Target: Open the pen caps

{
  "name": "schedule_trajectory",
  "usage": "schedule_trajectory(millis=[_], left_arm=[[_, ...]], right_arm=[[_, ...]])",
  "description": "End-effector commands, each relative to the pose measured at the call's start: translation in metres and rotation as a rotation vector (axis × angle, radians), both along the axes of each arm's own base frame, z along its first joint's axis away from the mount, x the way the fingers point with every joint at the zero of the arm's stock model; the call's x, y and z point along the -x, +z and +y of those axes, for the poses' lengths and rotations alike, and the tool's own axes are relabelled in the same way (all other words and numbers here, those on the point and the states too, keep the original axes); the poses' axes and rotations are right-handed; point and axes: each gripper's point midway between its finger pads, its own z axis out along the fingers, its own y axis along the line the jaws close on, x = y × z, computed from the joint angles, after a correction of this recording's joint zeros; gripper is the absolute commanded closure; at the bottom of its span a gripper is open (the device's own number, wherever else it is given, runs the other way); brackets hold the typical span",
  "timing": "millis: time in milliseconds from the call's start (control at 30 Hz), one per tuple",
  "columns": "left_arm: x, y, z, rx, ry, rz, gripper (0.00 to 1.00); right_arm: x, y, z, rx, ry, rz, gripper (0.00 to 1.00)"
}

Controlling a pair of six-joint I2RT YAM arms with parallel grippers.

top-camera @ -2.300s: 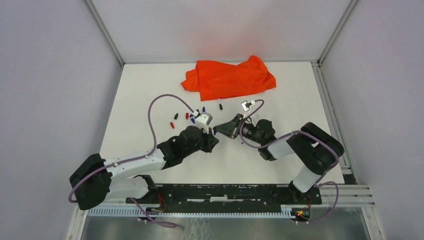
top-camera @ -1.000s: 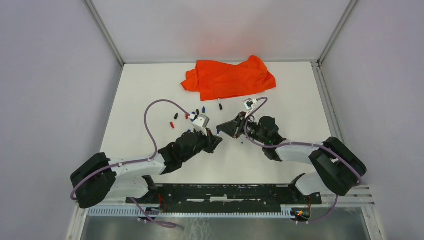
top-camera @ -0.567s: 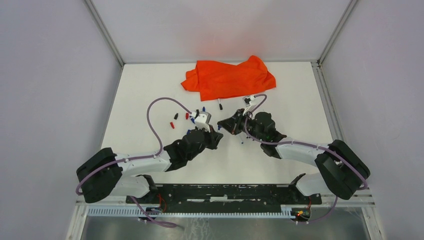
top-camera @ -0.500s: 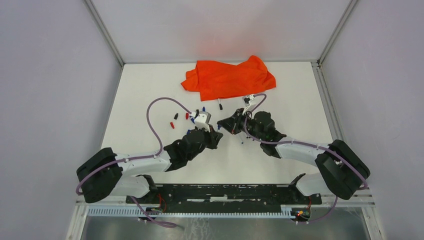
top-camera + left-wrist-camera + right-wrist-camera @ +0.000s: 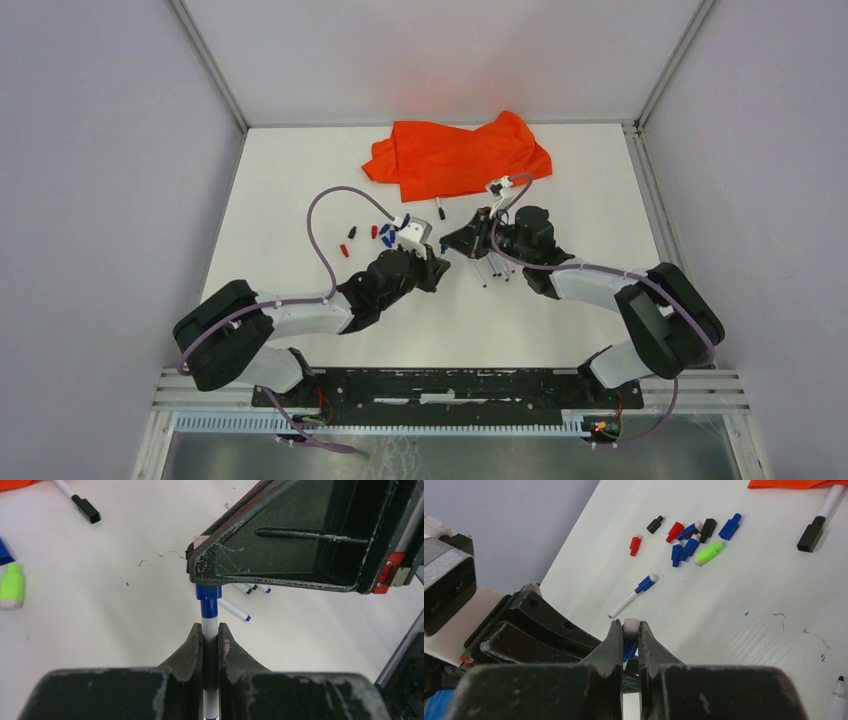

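Note:
My left gripper (image 5: 210,627) is shut on a thin white pen barrel (image 5: 210,622) with a blue cap (image 5: 208,592) on its end. My right gripper (image 5: 630,630) is shut on that same blue cap (image 5: 628,649), tip to tip with the left gripper (image 5: 437,262) at mid-table. The right gripper (image 5: 452,243) stands just beyond it. Several loose pen caps (image 5: 689,540) in blue, red, black and green lie in a cluster on the table, left of the grippers in the top view (image 5: 380,232).
An orange cloth (image 5: 460,155) lies at the far middle. A black-capped pen (image 5: 819,525) lies at its near edge. Uncapped white pens (image 5: 490,270) lie under the right arm. One pen with a blue cap (image 5: 634,596) lies near the cluster.
Both grippers have moved a little toward the far side, still meeting tip to tip on the pen. The right arm's elbow has swung in.

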Motion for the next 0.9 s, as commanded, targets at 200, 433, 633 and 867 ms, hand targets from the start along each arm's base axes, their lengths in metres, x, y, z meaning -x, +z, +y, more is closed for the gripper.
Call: schedule_trajectory(millis=[200,433,633,867], left_arm=[[0.077,-0.003,-0.051,0.035,-0.500,0.119,0.98],[0.094,-0.004,-0.051,0.082,-0.569,0.151,0.98],[0.078,-0.003,-0.045,0.077,-0.457,0.138,0.98],[-0.007,0.014,0.036,-0.084,0.204,0.039,0.98]], right_arm=[[-0.062,0.075,-0.046,-0.293,-0.082,-0.286,1.00],[-0.080,0.089,-0.061,-0.322,-0.084,-0.369,1.00],[-0.104,0.074,-0.059,-0.217,-0.109,-0.367,1.00],[-0.127,0.016,-0.035,0.022,-0.114,-0.230,1.00]])
